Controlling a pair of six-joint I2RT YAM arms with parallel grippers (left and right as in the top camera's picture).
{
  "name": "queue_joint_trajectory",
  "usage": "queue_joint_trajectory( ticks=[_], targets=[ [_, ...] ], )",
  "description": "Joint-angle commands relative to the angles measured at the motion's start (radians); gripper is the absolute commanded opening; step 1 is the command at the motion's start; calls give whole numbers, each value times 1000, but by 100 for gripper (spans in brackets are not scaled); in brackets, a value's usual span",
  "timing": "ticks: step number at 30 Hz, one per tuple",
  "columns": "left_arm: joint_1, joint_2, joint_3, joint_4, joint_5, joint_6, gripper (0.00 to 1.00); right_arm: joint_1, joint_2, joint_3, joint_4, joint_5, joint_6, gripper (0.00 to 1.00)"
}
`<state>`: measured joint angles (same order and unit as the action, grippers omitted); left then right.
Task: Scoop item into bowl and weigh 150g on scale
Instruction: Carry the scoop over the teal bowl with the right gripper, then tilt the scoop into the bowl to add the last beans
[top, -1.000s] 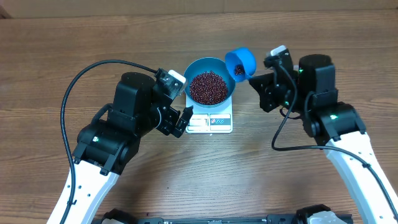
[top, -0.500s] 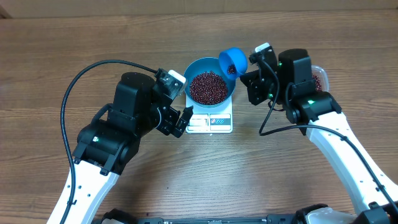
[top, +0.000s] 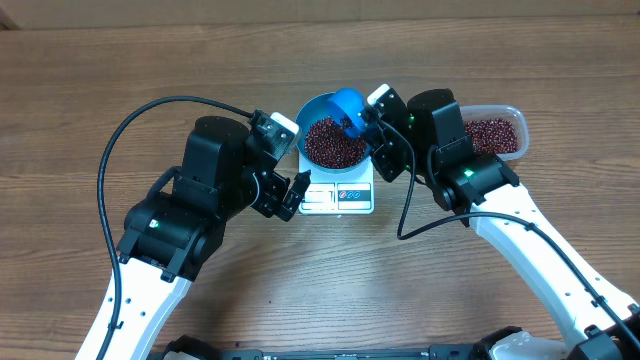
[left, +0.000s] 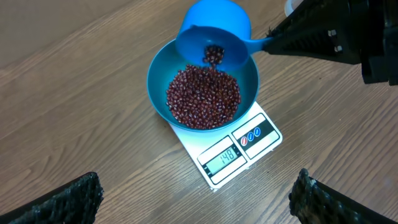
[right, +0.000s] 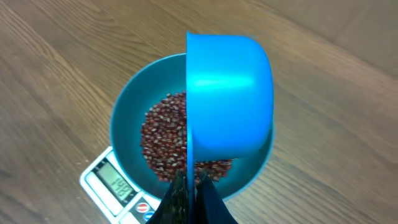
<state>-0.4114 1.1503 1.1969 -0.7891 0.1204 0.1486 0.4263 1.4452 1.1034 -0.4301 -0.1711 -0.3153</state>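
So the right arm had swung in leftward since a second earlier, carrying the scoop (top: 347, 103) from beside the bowl (top: 312, 108) to right over it. The left gripper (top: 295, 192) hadn't budged, jaws wide apart with nothing in them, parked just left of the scale (top: 338, 198). The bowl sat on the scale with a pile of beans (top: 332, 145) inside, display showing what looked like 148. The scoop was tipped, a few beans spilling out. The right gripper (top: 371, 123) was clamped on the scoop handle. Further right, the tub (top: 497, 112) of beans was uncovered.
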Motion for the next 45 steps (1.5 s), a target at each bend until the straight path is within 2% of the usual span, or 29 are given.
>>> queue_joint_trajectory(
  ticks=[1, 11, 18, 45],
  targets=[
    [5, 0, 3, 1, 11, -18, 100, 2, 5, 18, 10, 40, -50, 4],
    [5, 0, 3, 0, 11, -22, 99, 2, 5, 18, 10, 36, -36, 4],
    [5, 0, 3, 0, 11, -22, 100, 2, 5, 18, 9, 21, 106, 4],
    [5, 0, 3, 0, 11, -22, 100, 2, 5, 18, 2, -10, 111, 4]
  ],
)
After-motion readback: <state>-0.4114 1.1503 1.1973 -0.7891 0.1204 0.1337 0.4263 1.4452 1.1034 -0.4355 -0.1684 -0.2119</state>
